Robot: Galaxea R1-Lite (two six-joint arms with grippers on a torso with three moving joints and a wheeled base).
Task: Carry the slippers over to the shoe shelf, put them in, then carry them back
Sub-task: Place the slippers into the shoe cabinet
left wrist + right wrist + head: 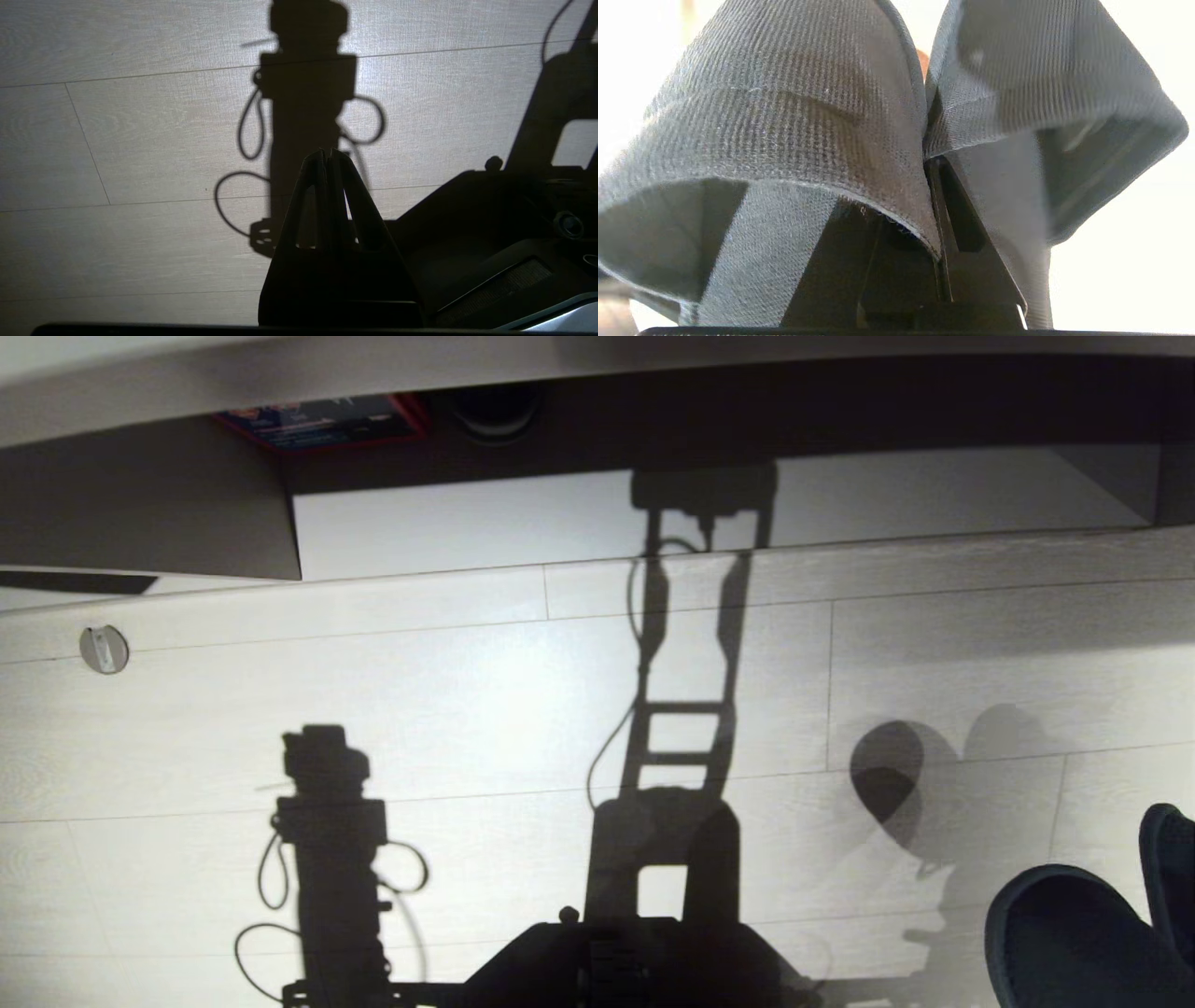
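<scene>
Item: pair of soft dark navy fabric slippers, pinched together at their inner edges by the right gripper fingers, hanging above the pale plank floor at its near right.
Left gripper: fingers pressed together, empty.
Risk: thin pinch; a swing could shed one slipper.
Clearance: open floor ahead; low dark-edged overhang beyond.

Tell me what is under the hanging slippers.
Pale wood floor and the slippers' rounded shadow. The floor directly beneath them is covered by the slippers.
</scene>
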